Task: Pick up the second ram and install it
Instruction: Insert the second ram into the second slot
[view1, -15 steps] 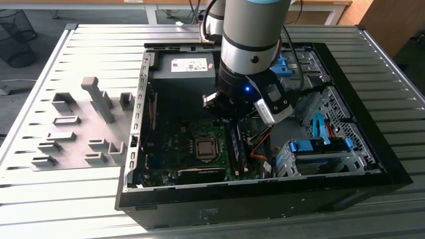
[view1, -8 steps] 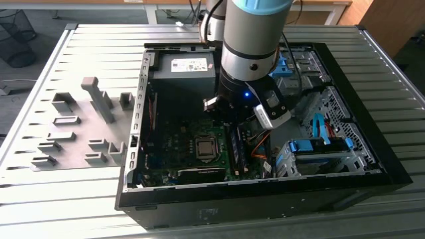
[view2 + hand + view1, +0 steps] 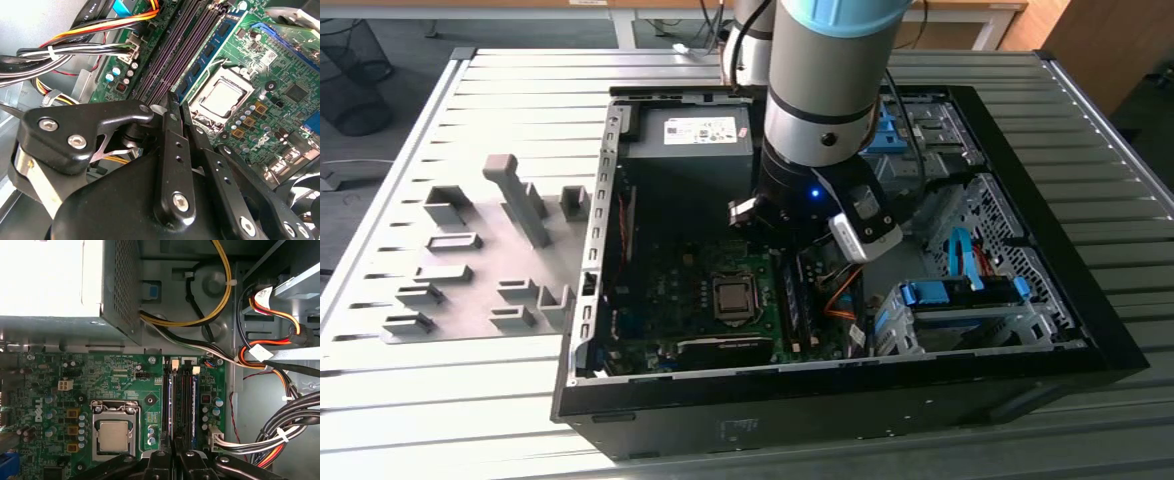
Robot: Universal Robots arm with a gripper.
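**Seating the stick squarely in its slot**

In the exterior view, the arm [image 3: 821,100] reaches down into the open computer case [image 3: 1118,352] on the tabletop [image 3: 440,410], its wrist over the motherboard's memory slots.

In the second wrist view, the gripper [image 3: 175,102] hangs just above the dark slots [image 3: 165,60], fingers [image 3: 170,145] drawn together; we see no board between them. A green-blue stick, which we take for the second ram [image 3: 216,44], stands in the slot nearest the processor socket [image 3: 220,97], though we cannot tell if it is fully latched.

In the first wrist view, the closed fingers [image 3: 159,460] line up with the slot bank [image 3: 180,400].

We judge this a seating step. It is best done by pressing straight down along the slot line, evenly at both ends, without raking the nearby cables [image 3: 260,355].
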